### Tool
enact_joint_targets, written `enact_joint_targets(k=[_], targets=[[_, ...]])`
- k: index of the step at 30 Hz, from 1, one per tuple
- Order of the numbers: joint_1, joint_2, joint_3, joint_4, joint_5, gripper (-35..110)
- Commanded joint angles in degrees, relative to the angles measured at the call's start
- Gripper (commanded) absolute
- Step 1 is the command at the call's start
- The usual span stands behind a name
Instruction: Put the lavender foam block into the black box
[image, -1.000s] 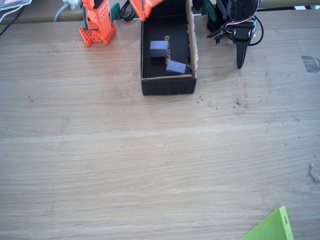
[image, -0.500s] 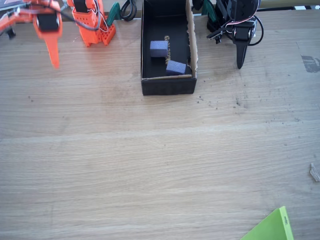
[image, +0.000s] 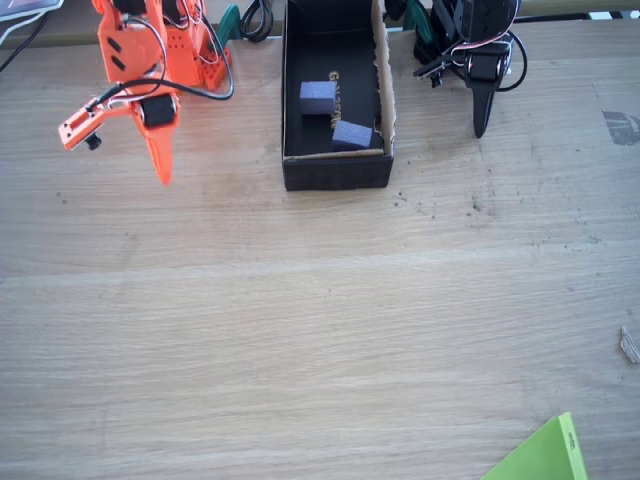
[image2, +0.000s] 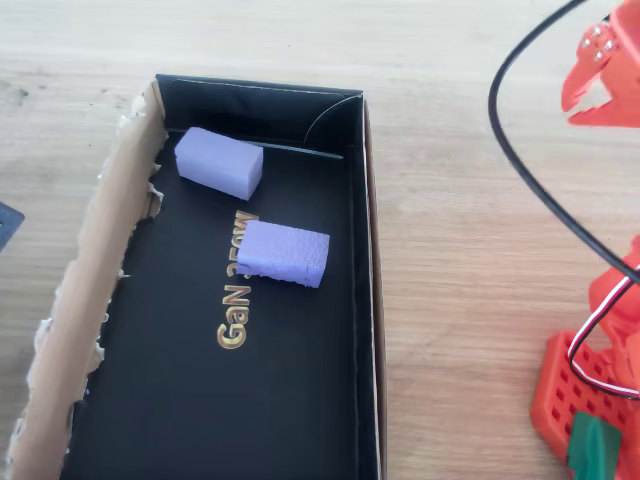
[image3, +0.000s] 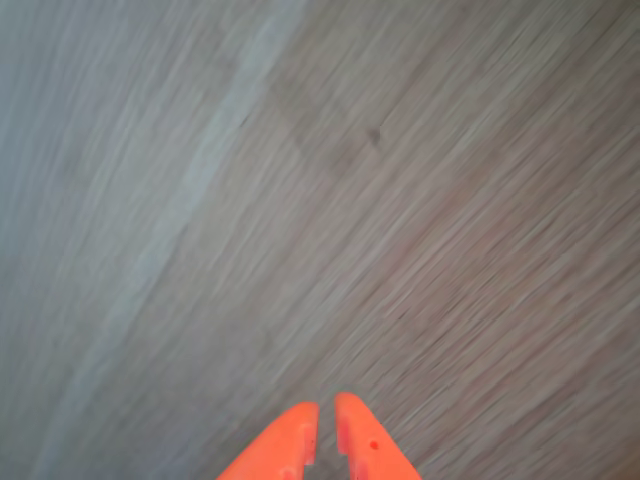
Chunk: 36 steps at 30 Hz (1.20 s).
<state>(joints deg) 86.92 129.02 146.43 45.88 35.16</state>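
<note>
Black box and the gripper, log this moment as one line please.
gripper: shut, empty, above bare table left of box | lavender foam block: inside black box | second lavender block: inside box

Soft, even daylight lit the scene, with only faint shadows beside the black box (image: 336, 170) in the fixed view. The overhead view was sharp and bright. In the wrist view the table (image3: 300, 200) was smeared by motion blur and looked dim, greyish.

foam blocks: two (image2: 219, 163) (image2: 283, 253) — both lavender
black box (image: 335, 172): one
green sheet (image: 545, 455): one — corner only
</note>
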Motion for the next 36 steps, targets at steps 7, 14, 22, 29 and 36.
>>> enact_joint_targets(k=[7,14,22,29,36], targets=[[-1.41,29.53,16.96,3.78,0.97,0],[-0.97,26.89,16.96,3.78,-7.91,0],[2.72,23.03,16.96,6.94,-19.16,9],[1.41,25.93,16.96,15.56,-20.04,0],[3.43,27.25,17.05,21.36,-28.13,0]])
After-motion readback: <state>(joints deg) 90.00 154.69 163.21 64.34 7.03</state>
